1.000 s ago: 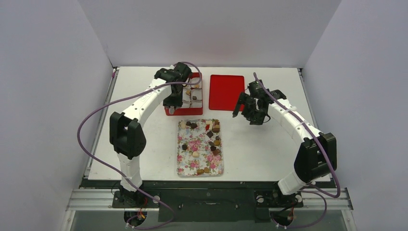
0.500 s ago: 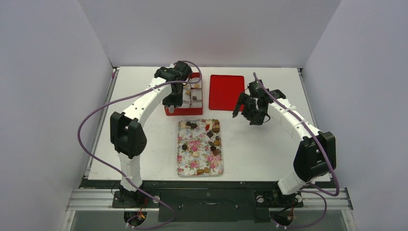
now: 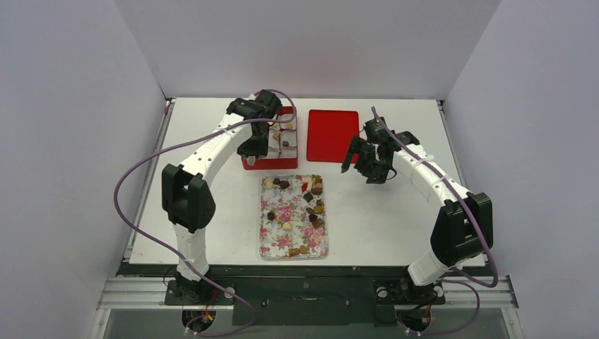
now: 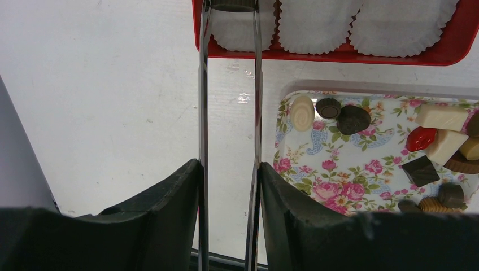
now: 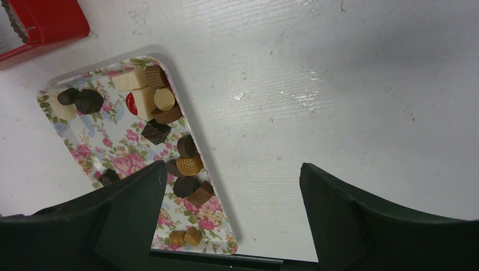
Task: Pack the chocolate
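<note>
Packing is judged to be at an early stage: only a few chocolates (image 3: 286,143) can be made out in the red box (image 3: 248,164) at the far side of the white surface (image 4: 113,113). Most of them are seen on the floral tray (image 4: 339,169) just in front of the box. On the tray, dark brown, tan and cream pieces and one red-wrapped piece are gathered mainly along its right side and far end. The box is lined with white paper cups (image 4: 316,25), and the two cups fully shown in the left wrist view are empty, so much filling is judged to be outstanding. A flat red lid (image 3: 332,134) is laid beside the box, to its right, and the box has not yet been covered. The left tool (image 4: 229,169) is closed around a pair of metal tongs (image 4: 202,113), whose tips are reached over the nearest corner cup. A dark piece (image 4: 233,4) is seen between those tips at the picture's edge; whether it is pinched or already resting in the cup cannot be told. The right tool (image 5: 233,169) is held wide open and empty above bare surface, right of the tray.
</note>
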Motion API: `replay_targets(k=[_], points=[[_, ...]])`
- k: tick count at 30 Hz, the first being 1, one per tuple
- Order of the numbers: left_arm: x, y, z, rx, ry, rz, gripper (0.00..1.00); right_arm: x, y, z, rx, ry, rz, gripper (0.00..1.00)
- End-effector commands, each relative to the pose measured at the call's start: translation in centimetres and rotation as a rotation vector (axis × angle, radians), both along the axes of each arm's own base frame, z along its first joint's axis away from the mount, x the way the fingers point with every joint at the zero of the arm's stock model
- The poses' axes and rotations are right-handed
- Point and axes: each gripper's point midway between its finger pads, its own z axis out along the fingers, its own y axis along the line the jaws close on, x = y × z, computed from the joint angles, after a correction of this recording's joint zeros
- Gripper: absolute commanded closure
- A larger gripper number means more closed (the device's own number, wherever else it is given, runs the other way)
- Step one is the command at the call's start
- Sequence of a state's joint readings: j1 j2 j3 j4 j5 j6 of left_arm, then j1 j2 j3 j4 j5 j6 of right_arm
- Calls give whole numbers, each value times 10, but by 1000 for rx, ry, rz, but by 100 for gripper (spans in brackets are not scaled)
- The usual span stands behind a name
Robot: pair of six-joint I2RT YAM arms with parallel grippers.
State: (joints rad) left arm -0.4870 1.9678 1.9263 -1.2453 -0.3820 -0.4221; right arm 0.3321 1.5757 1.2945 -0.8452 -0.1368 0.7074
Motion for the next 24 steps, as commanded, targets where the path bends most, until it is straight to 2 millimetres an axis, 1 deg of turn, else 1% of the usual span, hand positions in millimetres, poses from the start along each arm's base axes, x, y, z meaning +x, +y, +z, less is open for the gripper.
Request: replay_targets(k=[1,14,24], points=[[3,5,25,-12,-66,14,61,12,0,16,11,-62,-1,17],[0,8,36,-17,-91,15,60,11,-1,22,14,-80,-3,17],[-1,6,40,-24,-101,0,59,7,-4,25,15,-94,-8,17]])
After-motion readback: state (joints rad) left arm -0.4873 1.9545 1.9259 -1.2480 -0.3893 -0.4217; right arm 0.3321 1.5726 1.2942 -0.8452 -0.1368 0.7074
